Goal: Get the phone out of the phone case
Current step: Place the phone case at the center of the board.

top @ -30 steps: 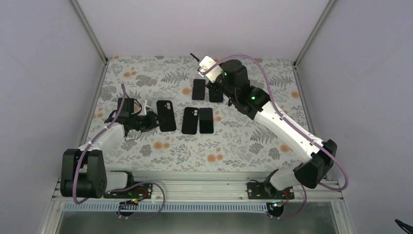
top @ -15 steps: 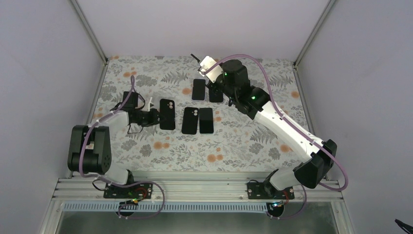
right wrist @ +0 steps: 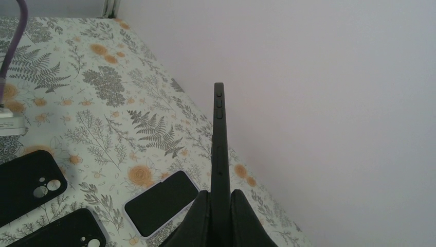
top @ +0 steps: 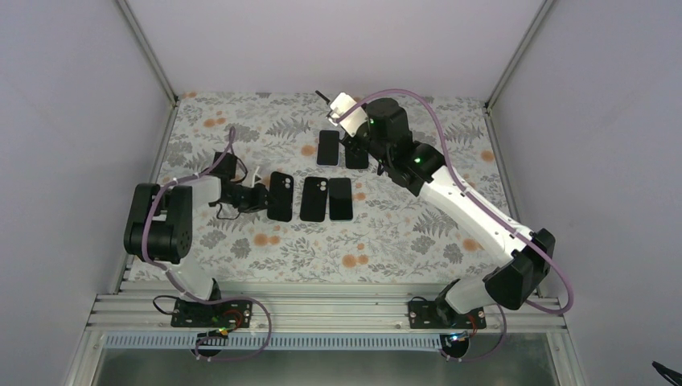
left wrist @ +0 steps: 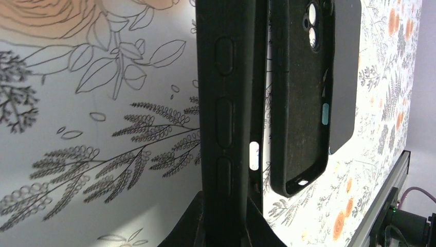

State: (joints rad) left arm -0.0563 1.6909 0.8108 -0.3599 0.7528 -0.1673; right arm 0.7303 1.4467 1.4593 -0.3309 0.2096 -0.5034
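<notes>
Case?
— Pinched edge-on by left fingers; in their wrist view its long axis runs to 12 o'clock
— Right fingers?
— Clamped on a slim phone, well apart at 1 o'clock

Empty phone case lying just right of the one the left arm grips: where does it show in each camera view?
Top external: empty phone case mid-table, just right of the empty case held by the left fingers.
Left wrist: right of centre, beyond the held case's edge.
Right wrist: bottom-left corner, cut off by the frame.
Shared landmark: the held case, beside it in every view.
</notes>
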